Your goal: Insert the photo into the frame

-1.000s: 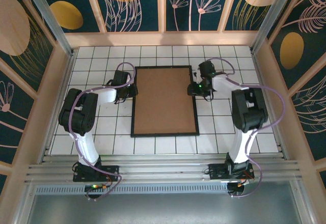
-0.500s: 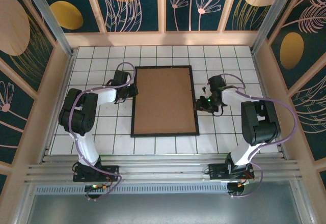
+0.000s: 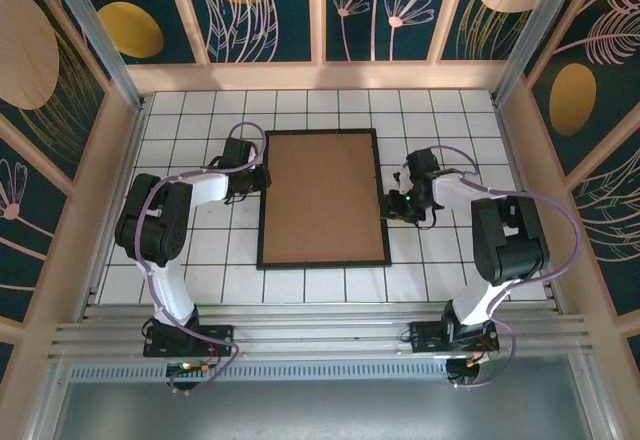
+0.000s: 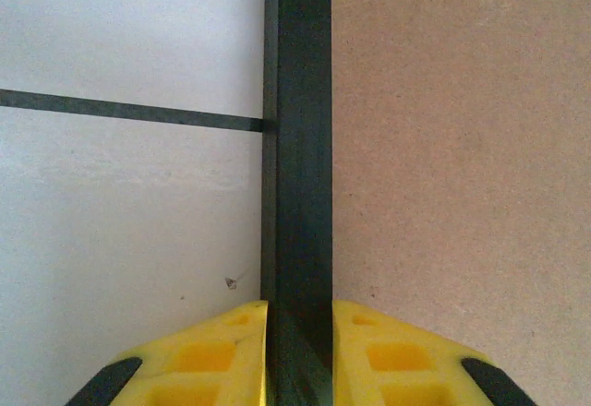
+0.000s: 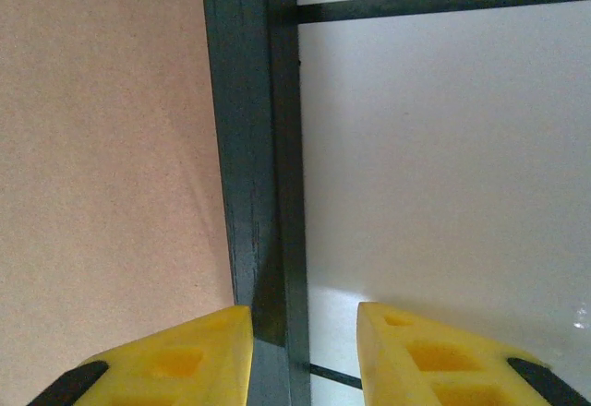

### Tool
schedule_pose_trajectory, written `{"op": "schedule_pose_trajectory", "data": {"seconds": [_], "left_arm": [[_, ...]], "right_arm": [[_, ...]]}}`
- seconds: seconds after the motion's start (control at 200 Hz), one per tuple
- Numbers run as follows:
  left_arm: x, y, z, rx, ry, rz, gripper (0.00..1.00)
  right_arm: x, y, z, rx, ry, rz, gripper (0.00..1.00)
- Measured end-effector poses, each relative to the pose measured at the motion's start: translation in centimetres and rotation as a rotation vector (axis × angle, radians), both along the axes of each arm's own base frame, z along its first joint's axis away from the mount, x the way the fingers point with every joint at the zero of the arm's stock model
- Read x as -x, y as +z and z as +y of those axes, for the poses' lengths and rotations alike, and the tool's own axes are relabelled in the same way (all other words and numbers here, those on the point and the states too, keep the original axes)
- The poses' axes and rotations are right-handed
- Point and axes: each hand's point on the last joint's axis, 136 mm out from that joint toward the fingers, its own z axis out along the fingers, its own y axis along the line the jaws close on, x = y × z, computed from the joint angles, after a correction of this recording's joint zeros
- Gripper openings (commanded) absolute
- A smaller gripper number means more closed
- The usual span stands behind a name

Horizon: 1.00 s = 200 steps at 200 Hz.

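Observation:
The black frame (image 3: 322, 263) lies flat on the tiled table, its brown backing board (image 3: 322, 195) facing up. The photo is hidden. My left gripper (image 3: 262, 180) is at the frame's left rail. In the left wrist view that rail (image 4: 297, 148) runs between the yellow fingers (image 4: 222, 351), and the left gripper (image 4: 299, 332) is shut on it. My right gripper (image 3: 388, 203) straddles the right rail (image 5: 254, 129). There the right gripper (image 5: 305, 332) is open: one finger (image 5: 185, 360) is against the rail's inner side, and the other stands apart over the white tile.
White tiles (image 3: 440, 250) with dark grout lines surround the frame on all sides. Wooden walls (image 3: 320, 75) close in the table at the back and sides. Both arm bases sit at the near edge.
My right gripper has slid along the frame's right rail toward the near side, and its jaws have narrowed. The left gripper and the frame have stayed put.

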Motion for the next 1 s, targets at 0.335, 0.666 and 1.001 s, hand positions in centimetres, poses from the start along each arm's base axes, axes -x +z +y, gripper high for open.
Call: {"op": "schedule_pose_trajectory", "data": {"seconds": [0.335, 0.666, 1.001], "left_arm": [[0.0, 0.0, 0.0, 0.0, 0.0, 0.0, 0.22], [0.0, 0.0, 0.0, 0.0, 0.0, -0.001, 0.23], [0.0, 0.0, 0.0, -0.001, 0.002, -0.001, 0.22]], "right_arm": [[0.0, -0.2, 0.5, -0.005, 0.014, 0.004, 0.37], [0.0, -0.3, 1.0, 0.023, 0.028, -0.001, 0.39], [0.0, -0.9, 1.6, 0.151, 0.057, -0.017, 0.44]]}}
